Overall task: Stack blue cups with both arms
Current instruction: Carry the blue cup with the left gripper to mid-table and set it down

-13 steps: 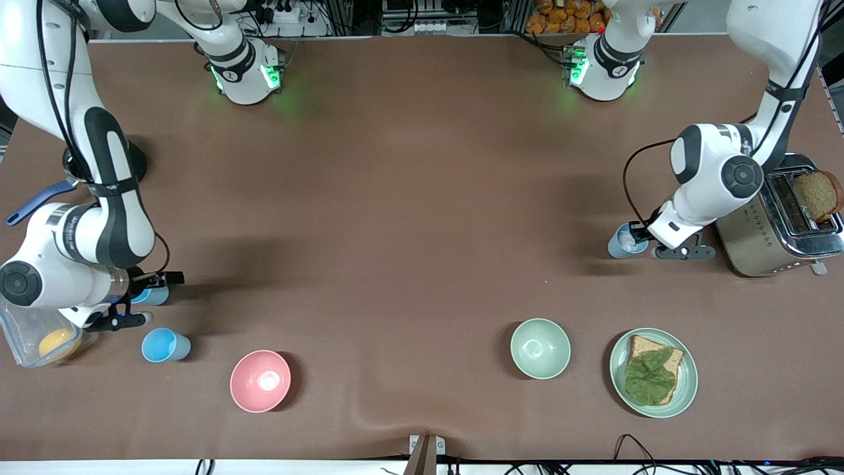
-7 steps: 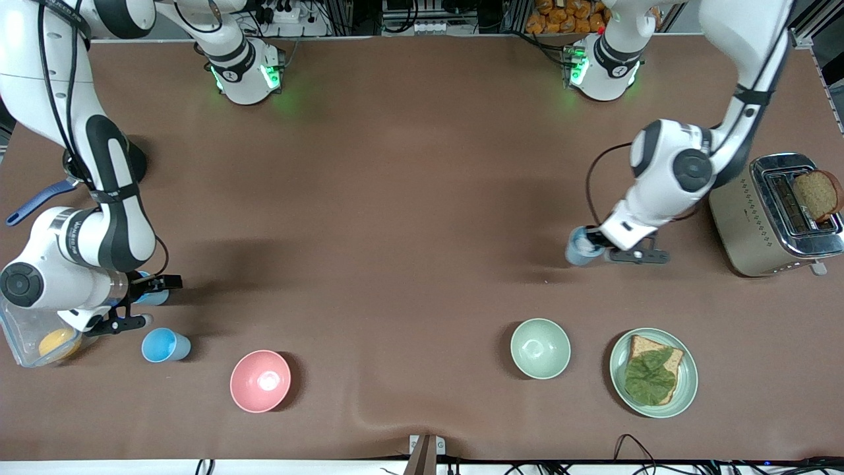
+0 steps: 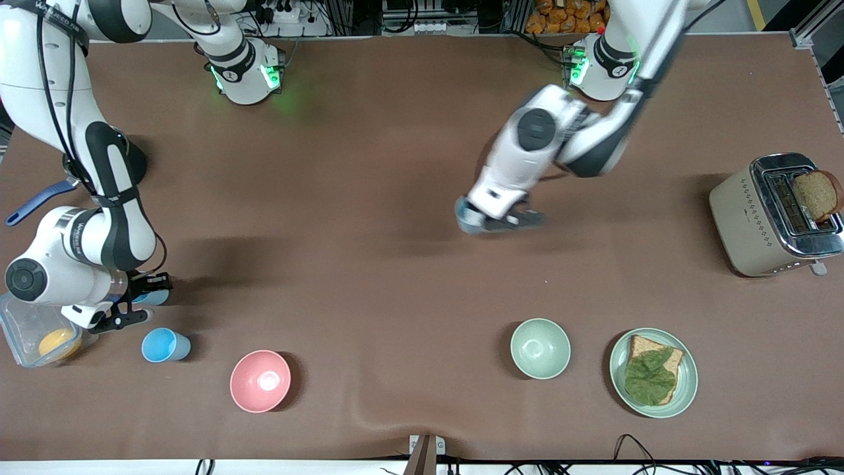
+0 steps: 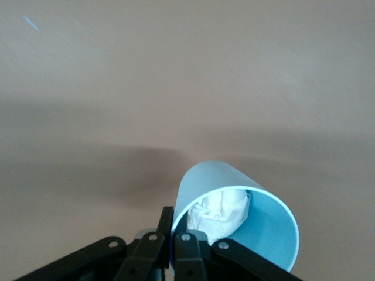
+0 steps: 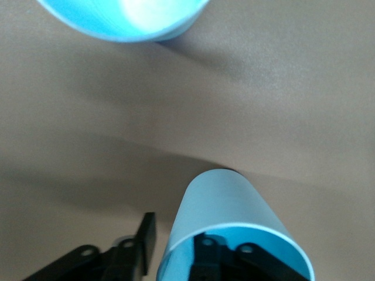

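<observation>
My left gripper is over the middle of the table, shut on the rim of a blue cup. In the left wrist view its fingers pinch the cup's wall, and crumpled white paper lies inside. My right gripper is at the right arm's end of the table, open, astride the wall of a second blue cup. One finger is inside that cup and one outside, with a gap showing. A third blue cup stands nearer the front camera; it also shows in the right wrist view.
A pink bowl and a pale green bowl stand near the front edge. A plate holds bread and lettuce. A toaster stands at the left arm's end. A clear container sits beside the right gripper.
My left arm has carried its blue cup from beside the toaster toward the middle of the table. My right gripper has stayed at the second cup, shifting only slightly.
</observation>
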Motion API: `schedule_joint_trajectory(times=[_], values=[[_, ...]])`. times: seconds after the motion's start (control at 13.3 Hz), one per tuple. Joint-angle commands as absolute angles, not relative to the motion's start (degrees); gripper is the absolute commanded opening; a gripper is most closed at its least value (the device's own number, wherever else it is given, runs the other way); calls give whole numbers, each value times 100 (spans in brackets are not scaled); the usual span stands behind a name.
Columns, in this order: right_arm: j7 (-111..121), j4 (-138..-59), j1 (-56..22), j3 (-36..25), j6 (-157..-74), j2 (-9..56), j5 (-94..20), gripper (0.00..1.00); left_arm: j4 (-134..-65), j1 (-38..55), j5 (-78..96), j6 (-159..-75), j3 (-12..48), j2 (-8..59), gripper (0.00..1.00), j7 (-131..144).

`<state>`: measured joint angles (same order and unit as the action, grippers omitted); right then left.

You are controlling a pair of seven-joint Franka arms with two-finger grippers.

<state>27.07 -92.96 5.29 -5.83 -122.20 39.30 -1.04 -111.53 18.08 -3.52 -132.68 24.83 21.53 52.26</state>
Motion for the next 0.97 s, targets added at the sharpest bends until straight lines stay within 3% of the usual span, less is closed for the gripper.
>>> schedule_joint_trajectory(times=[0.0,0.22,0.67,0.9], values=[[3110,-9334,563,-536,-12208,3762,-62,0,-10802,2327,-519,-13087,2417,2452,0,6009],[3269,-9308,510,-545,-11946,3491,-62,0,-10828,2802,-519,-13087,2417,2487,0,6616],[2761,-8746,-297,-519,-9803,2568,-149,0,-10863,3234,-536,-13122,2426,2549,0,7207],[2094,-8701,-895,-510,-9326,2233,-324,0,-10863,3331,-527,-13192,2435,2566,0,7356]])
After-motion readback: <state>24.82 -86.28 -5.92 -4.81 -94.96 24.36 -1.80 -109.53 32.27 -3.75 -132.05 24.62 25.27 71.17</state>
